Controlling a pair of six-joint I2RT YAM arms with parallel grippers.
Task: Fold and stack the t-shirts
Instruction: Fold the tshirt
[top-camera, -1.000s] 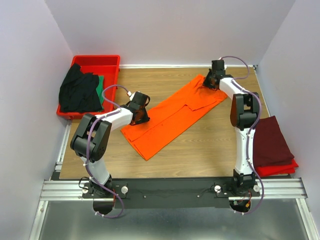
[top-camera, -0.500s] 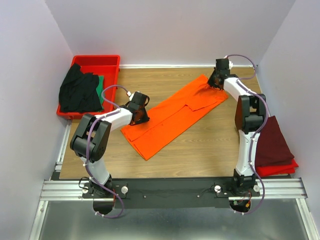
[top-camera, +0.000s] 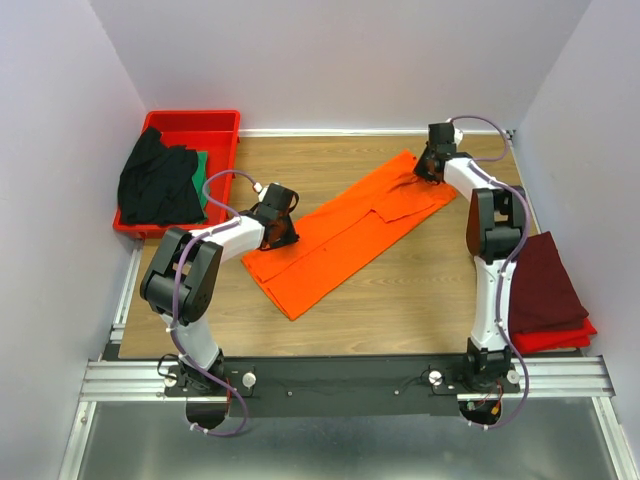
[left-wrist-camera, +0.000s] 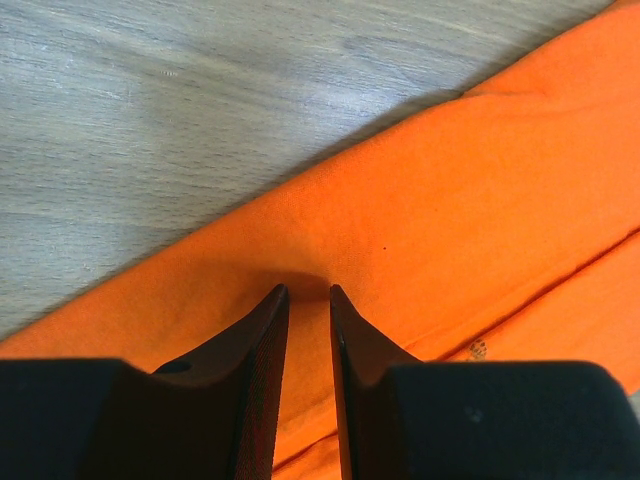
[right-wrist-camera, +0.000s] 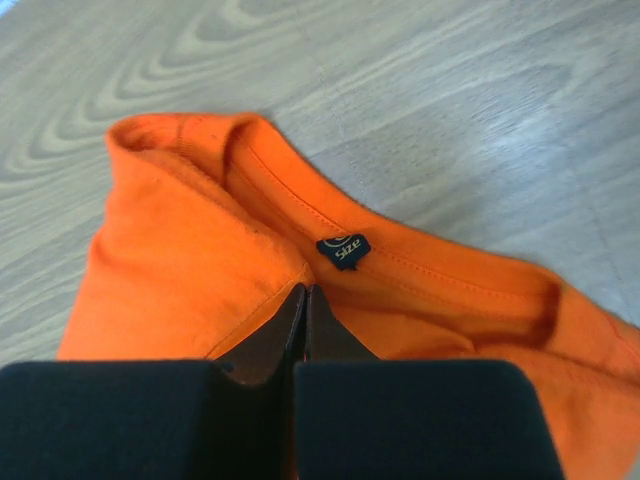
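Observation:
The orange t-shirt (top-camera: 350, 230) lies folded lengthwise, slanting across the middle of the table. My left gripper (top-camera: 283, 235) sits low at its near-left edge. In the left wrist view the jaws (left-wrist-camera: 308, 290) are almost together with orange cloth (left-wrist-camera: 450, 180) between them. My right gripper (top-camera: 428, 172) is at the far collar end. Its jaws (right-wrist-camera: 305, 290) are shut on the orange cloth (right-wrist-camera: 180, 270) just below the black size label (right-wrist-camera: 344, 250). The black t-shirt (top-camera: 155, 185) and the green one (top-camera: 203, 175) lie in the tray. The maroon t-shirt (top-camera: 545, 280) lies folded at the right.
The red plastic tray (top-camera: 215, 120) stands at the back left corner. A red folded cloth (top-camera: 560, 338) lies under the maroon shirt at the table's right edge. Walls close in on the left, back and right.
My right gripper has shifted slightly toward the back right with the collar end, and the shirt there has new creases. The left gripper has not moved.

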